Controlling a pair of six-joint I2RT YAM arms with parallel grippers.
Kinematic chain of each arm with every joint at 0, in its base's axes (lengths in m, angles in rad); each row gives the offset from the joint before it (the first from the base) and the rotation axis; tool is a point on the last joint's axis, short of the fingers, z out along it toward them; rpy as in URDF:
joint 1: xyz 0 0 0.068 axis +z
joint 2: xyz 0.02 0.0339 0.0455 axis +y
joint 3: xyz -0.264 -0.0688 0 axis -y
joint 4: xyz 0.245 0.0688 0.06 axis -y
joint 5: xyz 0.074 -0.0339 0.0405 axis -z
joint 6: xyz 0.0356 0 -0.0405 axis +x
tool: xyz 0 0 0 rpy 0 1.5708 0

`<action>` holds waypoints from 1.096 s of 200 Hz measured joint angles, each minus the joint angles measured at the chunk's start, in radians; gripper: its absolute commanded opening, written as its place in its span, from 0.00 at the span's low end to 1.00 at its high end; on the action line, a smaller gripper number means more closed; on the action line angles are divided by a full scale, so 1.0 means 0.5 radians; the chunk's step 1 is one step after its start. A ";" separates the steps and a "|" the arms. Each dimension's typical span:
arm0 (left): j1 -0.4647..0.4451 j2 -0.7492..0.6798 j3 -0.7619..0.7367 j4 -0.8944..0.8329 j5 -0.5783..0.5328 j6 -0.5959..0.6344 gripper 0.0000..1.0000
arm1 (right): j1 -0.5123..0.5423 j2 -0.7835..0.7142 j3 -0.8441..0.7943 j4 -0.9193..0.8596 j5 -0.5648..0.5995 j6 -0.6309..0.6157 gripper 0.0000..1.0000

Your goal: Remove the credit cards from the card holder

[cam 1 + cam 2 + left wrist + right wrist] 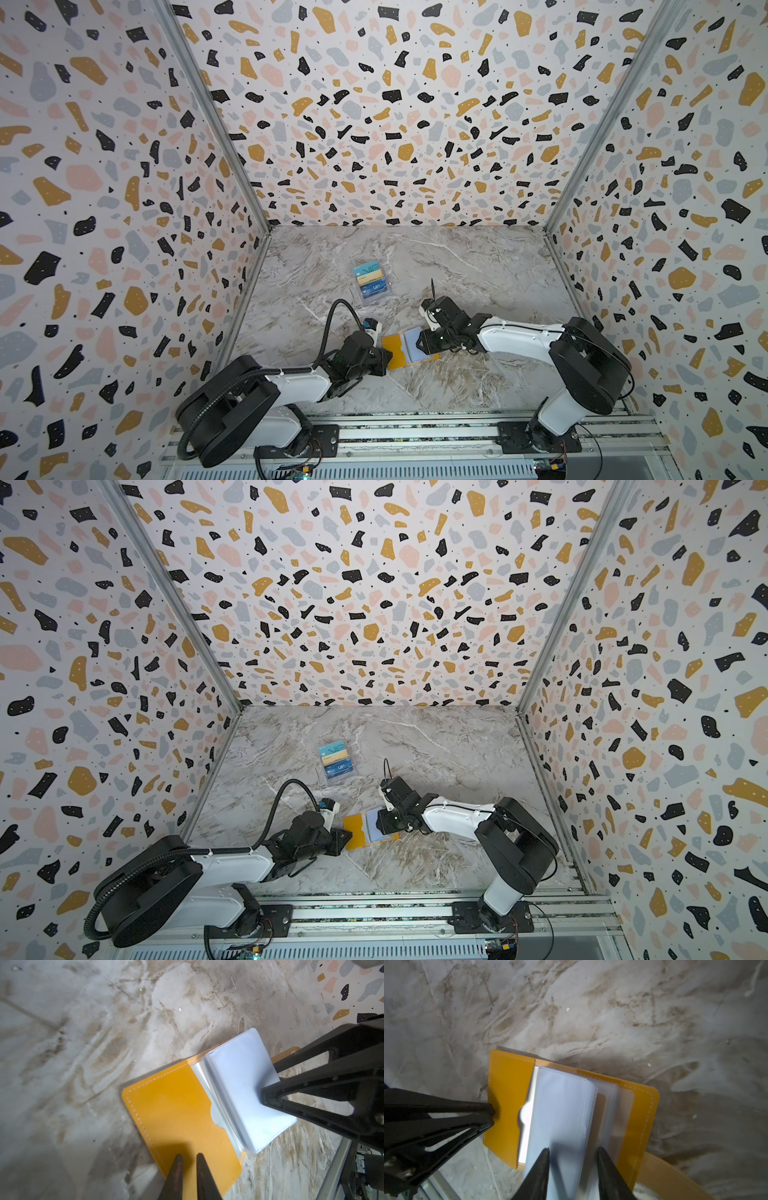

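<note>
Mustard-yellow, leather-like card holder [508, 1095], lying open and flat on the marble tabletop [478, 270], directly between the two sets of jaws. Its pale blue-grey plastic sleeves [564, 1105] stand up off the spine as a loose sheaf. A tan shape shows through one sleeve on the far side of the sheaf from the left gripper; whether it is a card cannot be told.

The left gripper [188, 1157] has its jaws drawn almost together, with only a slit between them and nothing seen in it. The tips bear on the outer edge of the stitched cover flap, apparently to pin the holder so it does not slide or fold shut.

The right gripper [573, 1151] comes in from the opposite side. Its jaws are apart and straddle the free edge of the sheaf, which lies between them without visibly being clamped. This placement suits leafing through the sleeves or pinching one to reach its contents.

Well beyond both sets of jaws, towards the back wall, a clear tiered plastic box [368, 301] holds several credit cards [368, 269], including a teal one lettered "VIP". Judged from this, part of the emptying is done and the sleeves are being checked.
</note>
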 measured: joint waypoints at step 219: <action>-0.001 0.019 -0.010 0.050 -0.008 -0.053 0.17 | 0.027 -0.027 -0.001 0.398 -0.758 0.127 0.50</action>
